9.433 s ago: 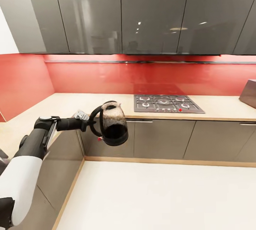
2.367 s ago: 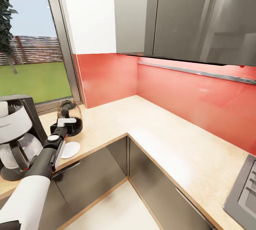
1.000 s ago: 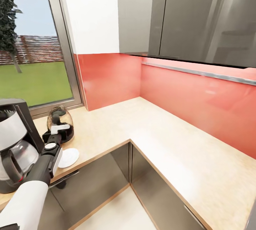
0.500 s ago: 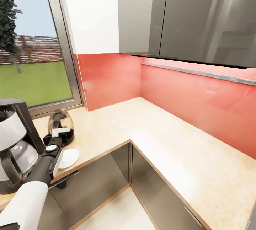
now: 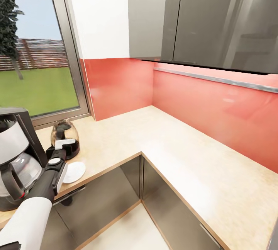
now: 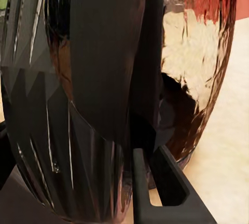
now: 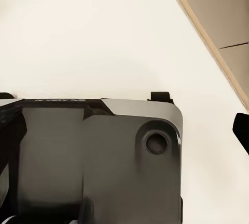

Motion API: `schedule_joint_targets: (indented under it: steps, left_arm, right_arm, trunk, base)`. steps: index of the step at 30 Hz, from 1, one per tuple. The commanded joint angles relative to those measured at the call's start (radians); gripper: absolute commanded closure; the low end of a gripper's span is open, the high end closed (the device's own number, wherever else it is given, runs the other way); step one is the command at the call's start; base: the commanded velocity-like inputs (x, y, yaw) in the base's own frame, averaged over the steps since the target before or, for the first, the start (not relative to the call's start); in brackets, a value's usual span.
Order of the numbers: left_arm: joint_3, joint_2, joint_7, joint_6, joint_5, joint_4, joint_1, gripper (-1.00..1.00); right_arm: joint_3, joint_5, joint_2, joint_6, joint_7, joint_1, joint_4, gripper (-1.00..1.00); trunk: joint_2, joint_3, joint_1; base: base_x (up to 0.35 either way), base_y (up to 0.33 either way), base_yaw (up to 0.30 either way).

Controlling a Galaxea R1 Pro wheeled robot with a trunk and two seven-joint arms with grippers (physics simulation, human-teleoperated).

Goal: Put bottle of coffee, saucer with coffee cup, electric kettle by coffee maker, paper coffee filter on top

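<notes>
Left claw [image 5: 58, 148] grips the electric kettle [image 5: 65, 138] upright on countertop [image 5: 116, 142]; saucer [image 5: 73, 172] bare.

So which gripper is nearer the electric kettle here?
Left. The left gripper is at the electric kettle on the countertop, its handle right at the fingers in the left wrist view. The right gripper hangs over the floor.

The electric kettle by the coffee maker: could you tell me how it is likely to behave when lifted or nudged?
The electric kettle looks rigid and glassy, so probably slippery and breakable. Its rounded body on a narrower dark base may tip if pushed high. With the left gripper at its handle side, it would likely hang off-centre when lifted.
</notes>
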Motion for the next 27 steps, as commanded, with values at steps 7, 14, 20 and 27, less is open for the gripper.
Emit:
schedule_joint_targets:
  steps: [7,14,20,27]
  left_arm:
    - [0.003,0.0,0.002,0.008,-0.01,0.023,0.0,-1.0]
    - [0.003,0.0,0.002,0.008,-0.01,0.023,0.0,-1.0]
    - [0.003,0.0,0.002,0.008,-0.009,0.023,0.0,-1.0]
    - [0.003,-0.001,0.002,0.008,-0.008,0.023,0.0,-1.0]
  right_arm:
    - [0.007,-0.011,0.0,-0.003,0.004,-0.001,0.001,-1.0]
    - [0.007,-0.011,0.0,-0.003,0.004,-0.001,0.001,-1.0]
    - [0.007,-0.011,0.0,-0.003,0.004,-0.001,0.001,-1.0]
    - [0.007,-0.011,0.0,-0.003,0.004,-0.001,0.001,-1.0]
  trunk:
    - [-0.002,-0.002,0.001]
    - [-0.002,-0.002,0.001]
    - [-0.002,-0.002,0.001]
    - [-0.002,-0.002,0.001]
  base:
    - [0.0,0.0,0.0]
    - [0.0,0.0,0.0]
    - [0.0,0.0,0.0]
    - [0.0,0.0,0.0]
